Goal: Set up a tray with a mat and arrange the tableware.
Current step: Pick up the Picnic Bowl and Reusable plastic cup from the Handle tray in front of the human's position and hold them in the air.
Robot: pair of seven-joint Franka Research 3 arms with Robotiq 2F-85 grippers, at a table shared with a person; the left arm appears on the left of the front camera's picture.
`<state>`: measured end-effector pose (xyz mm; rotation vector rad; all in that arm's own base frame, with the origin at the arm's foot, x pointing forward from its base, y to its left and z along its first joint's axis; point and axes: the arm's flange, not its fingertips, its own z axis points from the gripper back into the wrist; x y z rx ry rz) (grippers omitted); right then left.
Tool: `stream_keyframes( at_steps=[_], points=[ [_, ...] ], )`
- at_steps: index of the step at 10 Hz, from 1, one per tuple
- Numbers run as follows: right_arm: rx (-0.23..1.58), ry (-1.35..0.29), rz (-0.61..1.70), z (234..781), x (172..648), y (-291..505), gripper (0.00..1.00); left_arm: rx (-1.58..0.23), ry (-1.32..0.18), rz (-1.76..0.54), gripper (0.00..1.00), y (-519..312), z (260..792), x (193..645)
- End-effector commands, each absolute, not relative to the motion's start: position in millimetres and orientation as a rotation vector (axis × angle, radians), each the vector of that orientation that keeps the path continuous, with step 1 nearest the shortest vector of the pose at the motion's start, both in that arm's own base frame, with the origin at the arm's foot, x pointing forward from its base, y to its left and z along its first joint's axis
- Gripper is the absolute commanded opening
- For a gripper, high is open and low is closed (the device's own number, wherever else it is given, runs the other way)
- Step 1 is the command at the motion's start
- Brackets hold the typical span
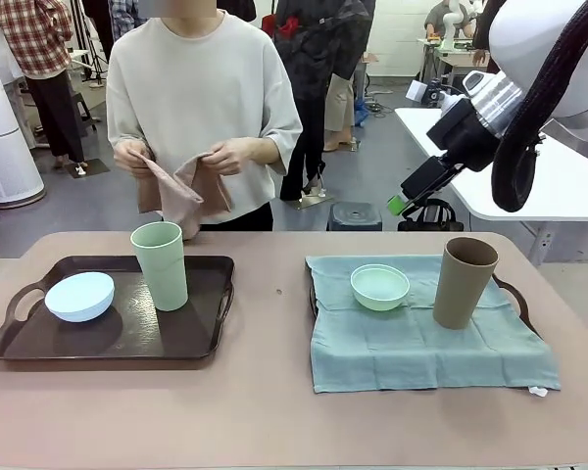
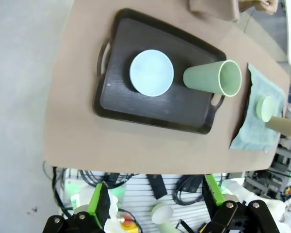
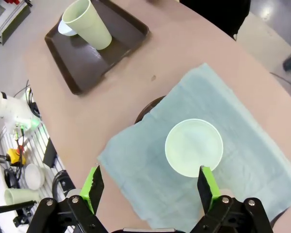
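Note:
A dark brown tray [image 1: 118, 354] on the left holds a pale blue bowl [image 1: 78, 296] and an upright light green cup [image 1: 161, 264]. On the right, a teal mat [image 1: 421, 343] covers a second tray [image 1: 515, 294]; a mint green bowl [image 1: 379, 286] and a brown cup [image 1: 463, 282] stand on it. My right gripper [image 1: 404, 201] hangs open high above that tray; in its wrist view the mint bowl [image 3: 194, 147] lies just beyond the right-hand finger's tip, far below. My left gripper [image 2: 155, 201] is open, high over the table's near edge, looking down on the left tray [image 2: 111, 104].
The person stands at the far side holding a tan-brown cloth [image 1: 181, 191] in both hands above the table edge. Bare table [image 1: 269, 323] lies between the two trays and along the front. A white table [image 1: 559, 181] stands at the back right.

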<state>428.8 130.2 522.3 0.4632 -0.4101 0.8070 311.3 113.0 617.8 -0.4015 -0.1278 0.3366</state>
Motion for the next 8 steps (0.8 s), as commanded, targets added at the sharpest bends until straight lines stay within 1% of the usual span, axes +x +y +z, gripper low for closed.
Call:
stream_keyframes(
  at_steps=[1, 2, 3, 4, 5, 6, 7, 8],
  points=[
    [0.426, -0.457, 0.894, 513, 427, 123, 1.00, -0.401, -0.127, 0.337, 1.00, 113, 618, 311],
    [0.426, -0.485, 0.995, 507, 446, 148, 1.00, -0.165, -0.202, 0.349, 1.00, 104, 611, 340],
    [0.402, -0.532, 1.072, 501, 466, 174, 1.00, -0.083, -0.205, 0.315, 1.00, 97, 605, 356],
    [0.426, -0.547, 1.133, 494, 488, 201, 1.00, -0.031, -0.218, 0.241, 1.00, 91, 605, 368],
    [0.422, -0.582, 1.168, 480, 507, 223, 1.00, -0.022, -0.229, 0.191, 1.00, 86, 596, 371],
    [0.458, -0.639, 1.218, 469, 527, 252, 1.00, 0.018, -0.223, 0.158, 1.00, 88, 589, 383],
    [0.476, -0.682, 1.281, 460, 537, 276, 1.00, 0.039, -0.232, 0.138, 1.00, 89, 578, 388],
    [0.588, -0.658, 1.344, 450, 546, 302, 1.00, 0.048, -0.235, 0.124, 1.00, 89, 568, 394]
  ],
)
